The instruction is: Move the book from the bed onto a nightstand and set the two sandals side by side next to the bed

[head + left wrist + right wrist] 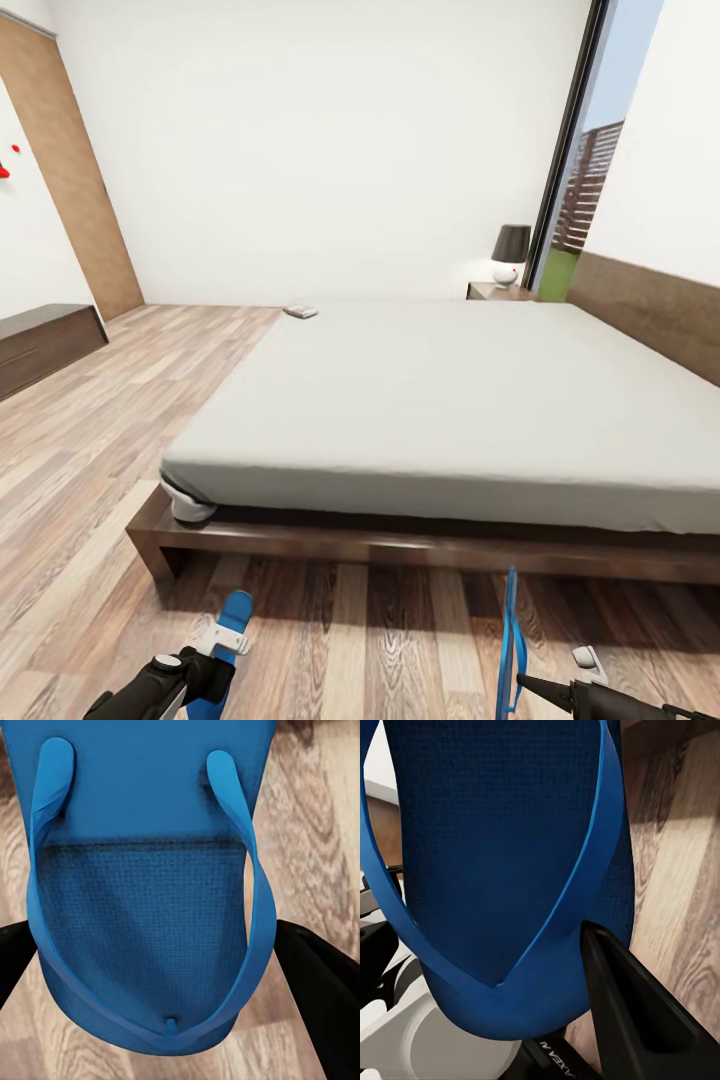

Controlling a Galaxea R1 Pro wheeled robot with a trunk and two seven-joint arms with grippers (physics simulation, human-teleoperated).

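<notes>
In the bedroom (300,150), white walls, wood-plank floor (90,470), robot parked at the near side of the bed (450,400). Bed fills mid-frame: grey mattress, dark frame, headboard (650,310) along the right. Low bench (40,345) far left by the wall. Nightstand (495,291) at the far side of the bed w/ a lamp (510,255) on top, window (590,190) just beside it.

Book (301,311) lies on the far left corner of the mattress, well apart from the nightstand, not moved yet.

Both sandals are off the floor, one per arm. Left gripper (225,640) fingers closed on the left sandal (232,625), sole roughly flat, straps up per the left wrist view. Right gripper (530,685) clamps the right sandal (512,640), which hangs edge-on, near vertical.

Step in hand, my read: set the pair down by the near bed edge. To do it well:
- rotate the right wrist so the sole goes flat before lowering, else it tips over on release
- bring the two closer together, toes the same way, parallel to each other
- lower to floor contact, then open, no dropping
- keep clear of the bed frame; stay just beside it, not under
</notes>
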